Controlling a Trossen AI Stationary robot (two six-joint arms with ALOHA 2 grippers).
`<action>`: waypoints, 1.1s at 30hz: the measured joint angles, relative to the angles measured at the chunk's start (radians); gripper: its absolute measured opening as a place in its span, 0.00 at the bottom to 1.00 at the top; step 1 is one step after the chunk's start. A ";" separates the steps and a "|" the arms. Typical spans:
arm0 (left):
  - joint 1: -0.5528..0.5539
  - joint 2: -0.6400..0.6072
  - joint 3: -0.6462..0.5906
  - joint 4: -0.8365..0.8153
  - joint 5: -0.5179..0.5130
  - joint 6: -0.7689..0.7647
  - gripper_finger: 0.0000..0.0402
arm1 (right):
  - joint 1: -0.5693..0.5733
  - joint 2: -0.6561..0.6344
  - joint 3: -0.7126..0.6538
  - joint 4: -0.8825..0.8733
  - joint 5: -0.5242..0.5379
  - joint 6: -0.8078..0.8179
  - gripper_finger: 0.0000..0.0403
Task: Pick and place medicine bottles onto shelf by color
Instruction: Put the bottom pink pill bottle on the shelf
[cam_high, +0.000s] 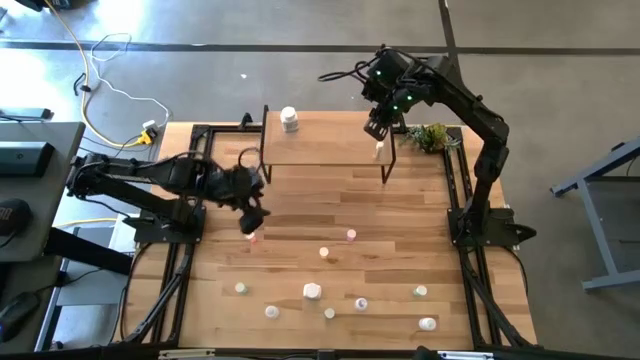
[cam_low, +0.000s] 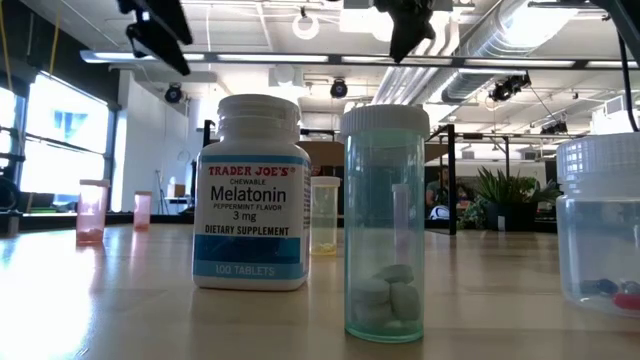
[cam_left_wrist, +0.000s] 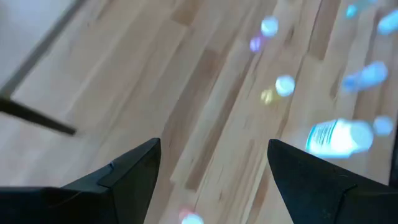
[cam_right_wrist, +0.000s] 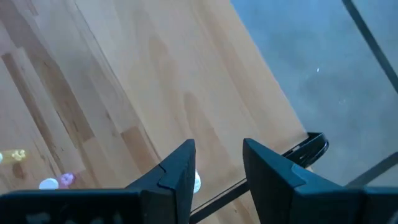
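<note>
The shelf stands at the table's far middle, and a white bottle stands on its left part. My right gripper hovers open over the shelf's right end. Below it a small white bottle stands by the shelf's near edge; it also shows in the right wrist view. My left gripper is open over the table's left middle, above a pink-capped bottle. That bottle's cap shows low between the fingers, and the fingers stand apart from it.
Several small bottles lie scattered over the near half of the table, among them a pink one, a white one and a green one. A small plant sits right of the shelf. Black frame rails run along the table's sides.
</note>
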 joint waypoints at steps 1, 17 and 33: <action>-0.023 0.006 0.000 -0.015 -0.010 -0.014 0.71 | 0.000 0.000 0.011 0.000 0.000 0.000 0.31; -0.273 0.011 -0.196 -0.064 -0.126 -0.239 0.71 | -0.006 -0.023 0.001 0.023 0.012 0.010 0.31; -0.322 0.011 -0.384 0.074 -0.118 -0.325 0.71 | -0.006 -0.023 0.000 0.018 0.012 0.027 0.31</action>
